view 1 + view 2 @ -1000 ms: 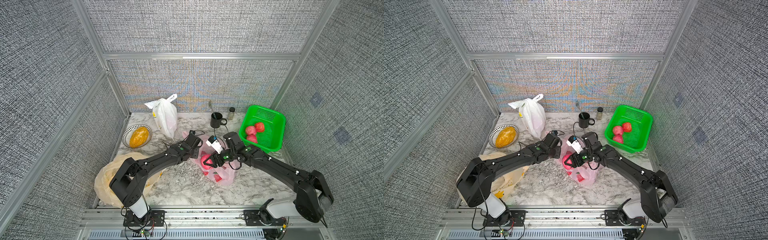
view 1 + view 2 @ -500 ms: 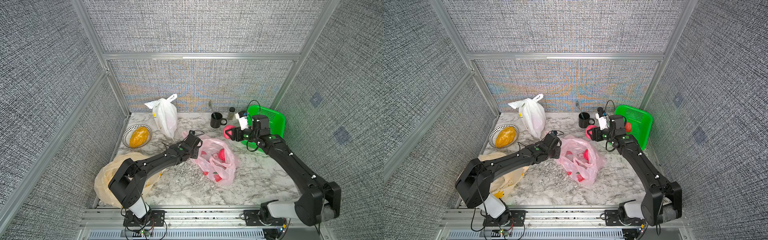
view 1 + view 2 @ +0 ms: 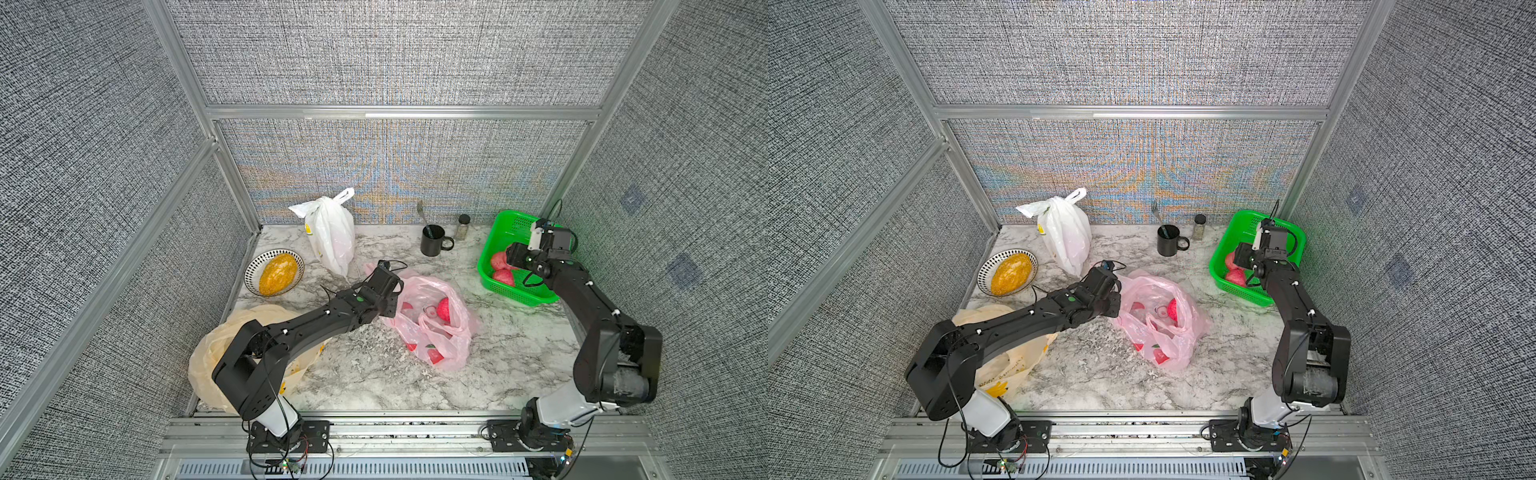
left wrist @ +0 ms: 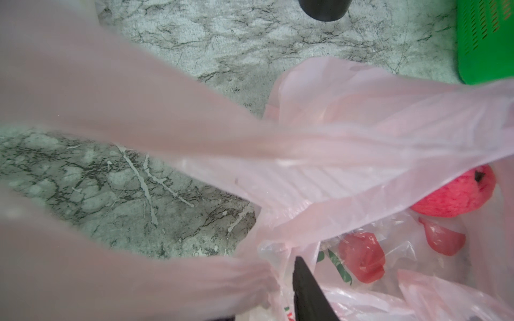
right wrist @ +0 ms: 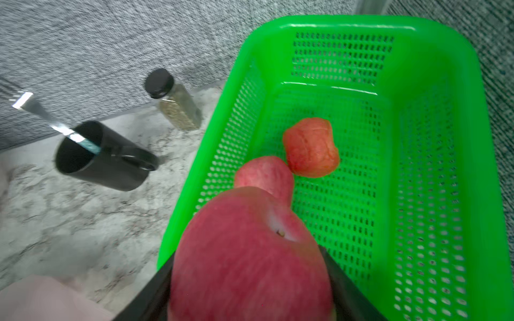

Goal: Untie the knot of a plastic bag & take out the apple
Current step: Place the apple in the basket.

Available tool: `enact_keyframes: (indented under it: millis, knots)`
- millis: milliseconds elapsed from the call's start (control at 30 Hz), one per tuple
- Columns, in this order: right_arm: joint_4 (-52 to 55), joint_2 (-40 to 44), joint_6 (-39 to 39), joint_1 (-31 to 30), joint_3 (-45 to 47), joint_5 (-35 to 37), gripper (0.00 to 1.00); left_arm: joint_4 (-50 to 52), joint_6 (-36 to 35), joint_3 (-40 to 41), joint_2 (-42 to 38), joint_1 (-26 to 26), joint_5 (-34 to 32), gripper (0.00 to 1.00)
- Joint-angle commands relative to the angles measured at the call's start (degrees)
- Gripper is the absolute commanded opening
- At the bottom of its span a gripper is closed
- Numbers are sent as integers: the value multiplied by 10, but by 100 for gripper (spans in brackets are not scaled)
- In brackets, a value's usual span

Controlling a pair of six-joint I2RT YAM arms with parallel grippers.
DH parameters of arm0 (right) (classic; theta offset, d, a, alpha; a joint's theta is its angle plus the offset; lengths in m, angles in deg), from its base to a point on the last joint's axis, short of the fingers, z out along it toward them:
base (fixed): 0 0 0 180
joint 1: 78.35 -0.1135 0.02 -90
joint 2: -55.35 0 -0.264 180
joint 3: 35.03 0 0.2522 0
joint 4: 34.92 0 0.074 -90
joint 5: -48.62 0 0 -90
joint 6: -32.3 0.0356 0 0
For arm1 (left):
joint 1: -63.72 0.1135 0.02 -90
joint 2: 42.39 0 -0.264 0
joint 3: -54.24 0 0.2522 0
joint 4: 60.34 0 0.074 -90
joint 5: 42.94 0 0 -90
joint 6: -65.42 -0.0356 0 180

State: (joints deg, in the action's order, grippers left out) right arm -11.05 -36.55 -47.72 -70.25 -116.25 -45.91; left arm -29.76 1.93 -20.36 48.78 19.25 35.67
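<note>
A pink plastic bag [image 3: 432, 328] [image 3: 1163, 332] lies mid-table with its mouth gaping open; no knot shows. My left gripper [image 3: 392, 293] [image 3: 1115, 297] [image 4: 278, 278] is part open at the bag's bunched rim, with one black finger [image 4: 303, 289] showing in the left wrist view. One red apple [image 4: 456, 194] [image 3: 444, 309] rests inside the bag. My right gripper [image 5: 250, 280] [image 3: 513, 255] [image 3: 1241, 254] is shut on another red apple [image 5: 250, 244], held above the near-left rim of the green basket [image 5: 347, 25] [image 3: 523, 297]. Three apples [image 5: 310, 147] lie in the basket.
A tied white bag [image 3: 332, 237] stands at the back. A black mug [image 3: 432, 241] with a fork and a spice jar [image 3: 464, 226] are beside the basket. A patterned bowl [image 3: 253, 266] of yellow food and a yellowish bag [image 3: 208, 357] lie left, under my left arm.
My right gripper came out of the pink bag with an apple and swung to the back right, over the green basket. My left gripper stayed on the bag's rim.
</note>
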Motion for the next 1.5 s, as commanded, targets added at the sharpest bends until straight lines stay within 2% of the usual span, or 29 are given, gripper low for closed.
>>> enact_keyframes:
  millis: [0,167,267,367,767,933,1067,1200,1367,1467]
  knots:
    - [-20,-20,7,12,9,12,68,-9,-6,-5,4,1,8,36]
    - [-39,-40,14,30,22,8,71,-8,-7,-7,5,1,8,36]
    - [-41,-48,16,37,20,0,79,-9,-6,-8,7,1,9,36]
    - [-39,-50,15,39,15,-6,84,-12,-4,-5,8,1,10,36]
    - [-19,-4,17,37,2,-28,89,-17,-2,-2,9,1,14,36]
    - [3,50,1,-6,8,-37,88,-22,0,1,9,0,16,36]
    - [25,102,-16,-73,24,-50,78,-23,1,2,9,0,16,36]
    - [49,157,-34,-156,46,-63,64,-26,1,7,5,0,14,36]
    - [75,201,-39,-239,75,-117,42,-29,1,12,3,0,14,36]
    - [83,206,-42,-301,83,-141,34,-32,3,15,2,0,15,36]
